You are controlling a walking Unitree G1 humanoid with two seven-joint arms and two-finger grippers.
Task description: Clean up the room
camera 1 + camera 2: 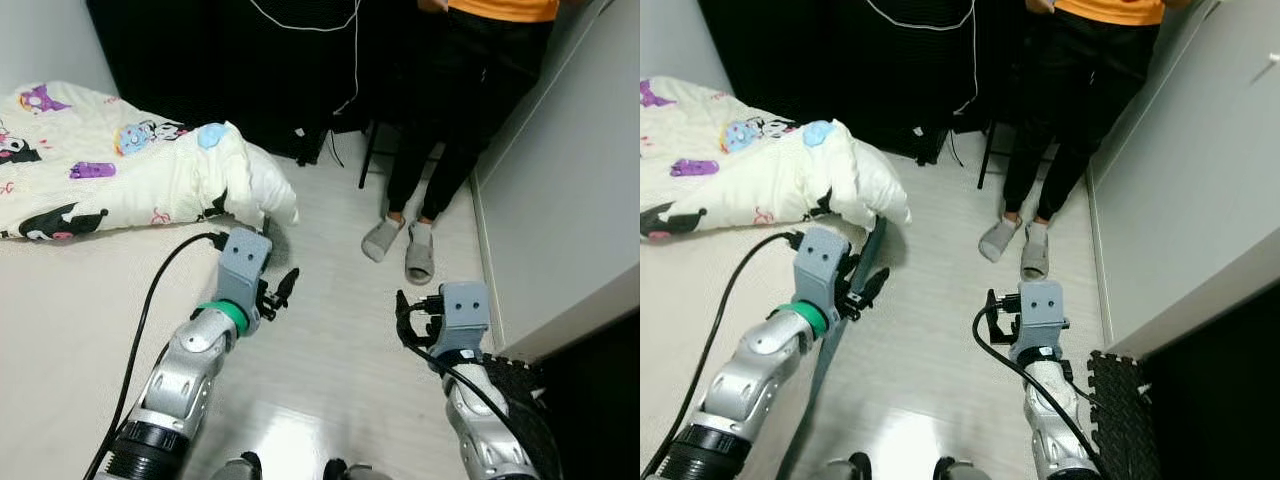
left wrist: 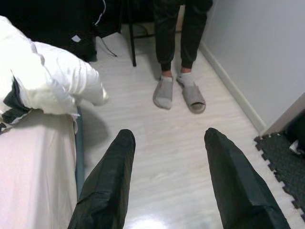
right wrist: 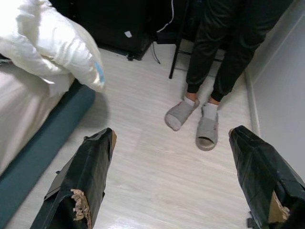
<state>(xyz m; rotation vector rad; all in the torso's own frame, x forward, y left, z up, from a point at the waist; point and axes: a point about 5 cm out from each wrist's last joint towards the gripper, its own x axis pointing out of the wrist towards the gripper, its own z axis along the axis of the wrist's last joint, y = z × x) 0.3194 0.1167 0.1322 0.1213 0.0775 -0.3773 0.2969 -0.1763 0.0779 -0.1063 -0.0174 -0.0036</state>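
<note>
A cream quilt (image 1: 130, 165) printed with cartoon figures lies bunched on the bed (image 1: 60, 310) at the left, one corner hanging over the bed's edge. My left gripper (image 1: 280, 292) hovers just off that edge, below the hanging corner, open and empty. My right gripper (image 1: 408, 318) is held over the pale wooden floor (image 1: 330, 340) to the right, also open with nothing between its fingers (image 3: 86, 181). The wrist views look along the floor toward the quilt corner (image 2: 71, 81) and a person's feet.
A person in black trousers and grey slippers (image 1: 400, 245) stands ahead on the floor near the right wall (image 1: 570, 190). Dark furniture and cables (image 1: 320, 130) line the back. A black foam mat (image 1: 1130, 410) lies at the lower right by the wall.
</note>
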